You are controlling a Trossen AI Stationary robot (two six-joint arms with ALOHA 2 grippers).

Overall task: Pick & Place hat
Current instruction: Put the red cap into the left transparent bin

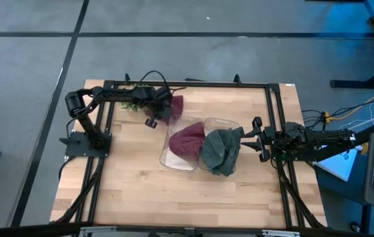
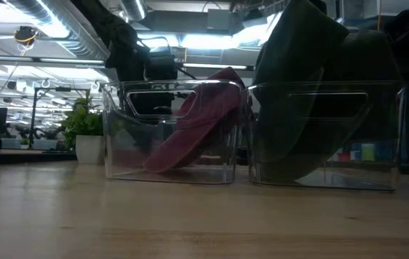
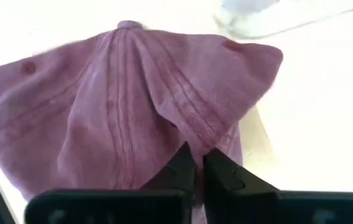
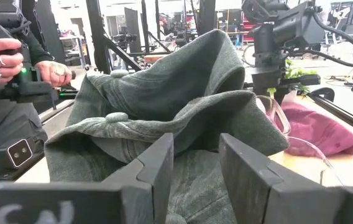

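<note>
The low view shows two clear bins side by side on the wooden table [image 2: 190, 216]. The left bin [image 2: 172, 133] holds a maroon hat [image 2: 197, 126] that leans against its wall. The right bin [image 2: 325, 137] holds a grey-green hat [image 2: 302, 79], whose upper part rises above the rim. In the high view both bins sit near the table centre, touching each other. The right gripper [image 1: 251, 138] lies at the edge of the right bin, against the grey-green hat. In the right wrist view its fingers [image 4: 155, 165] stand apart with hat fabric between them; the fabric fills the gap, but a firm grasp cannot be confirmed. Farther back, near the far-left part of the table, the left gripper [image 1: 164, 108] rests on a second maroon hat [image 1: 172, 105] that lies on the table surface, outside both bins. In the left wrist view its fingertips [image 3: 183, 165] are clenched together, pinching a fold of this hat at its lower edge. A small green plant [image 2: 82, 126] stands beyond the bins. Beyond the table, the right wrist view shows a person's hands [image 4: 2, 59] holding a dark device.
</note>
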